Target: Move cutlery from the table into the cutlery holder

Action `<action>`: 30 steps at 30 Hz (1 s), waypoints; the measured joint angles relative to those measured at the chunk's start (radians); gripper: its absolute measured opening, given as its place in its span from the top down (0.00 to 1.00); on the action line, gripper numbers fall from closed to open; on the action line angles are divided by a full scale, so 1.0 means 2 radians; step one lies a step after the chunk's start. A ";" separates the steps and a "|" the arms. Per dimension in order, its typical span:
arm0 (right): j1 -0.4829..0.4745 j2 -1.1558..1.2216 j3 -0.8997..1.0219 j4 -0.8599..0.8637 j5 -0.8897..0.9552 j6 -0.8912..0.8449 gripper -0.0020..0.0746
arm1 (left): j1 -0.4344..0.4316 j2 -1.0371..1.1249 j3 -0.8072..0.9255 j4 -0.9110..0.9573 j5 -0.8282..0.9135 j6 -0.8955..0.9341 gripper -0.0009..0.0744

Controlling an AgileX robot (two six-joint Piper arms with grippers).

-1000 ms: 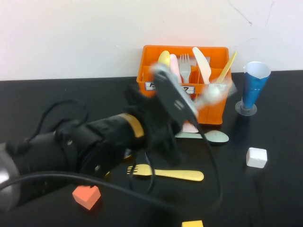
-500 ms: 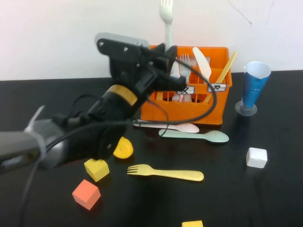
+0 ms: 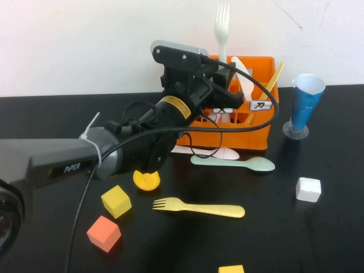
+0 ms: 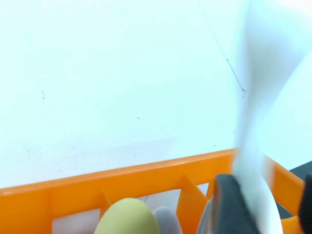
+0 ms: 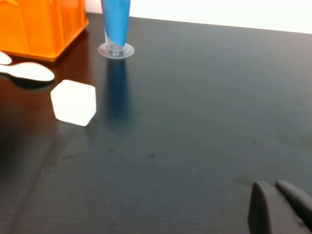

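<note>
l tool [image 3: 220, 67]: hovering over middle of cutlery holder [image 3: 250, 139], fork [image 3: 222, 23] sitting in it; can't tell if clenched or released
fork axis: standing vertical, tines up, handle pointing straight down into holder
r tool [image 5: 275, 207]: clenched, empty, idling low over bench [image 3: 318, 239], well apart from holder
nearer arm: l

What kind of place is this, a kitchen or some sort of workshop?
Most likely a robot test bench, not a kitchen. A bare black table against a plain wall holds toy cubes and plastic cutlery, and the left gripper lowers a white fork into an orange cutlery holder. The right gripper rests low over the table.
</note>
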 joint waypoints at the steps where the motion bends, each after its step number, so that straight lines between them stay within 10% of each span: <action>1: 0.000 0.000 0.000 0.000 0.000 0.000 0.98 | 0.000 0.000 0.000 0.001 0.001 0.000 0.58; 9: 0.000 0.000 0.000 0.000 0.000 0.000 0.98 | 0.000 -0.028 0.000 0.052 0.033 0.000 0.54; 15: 0.000 0.000 0.000 0.000 0.000 0.000 0.98 | 0.000 -0.116 0.000 0.131 0.143 -0.004 0.89; 30: 0.000 0.000 0.000 0.000 0.000 0.000 0.98 | 0.000 -0.356 0.008 0.131 0.592 -0.071 0.99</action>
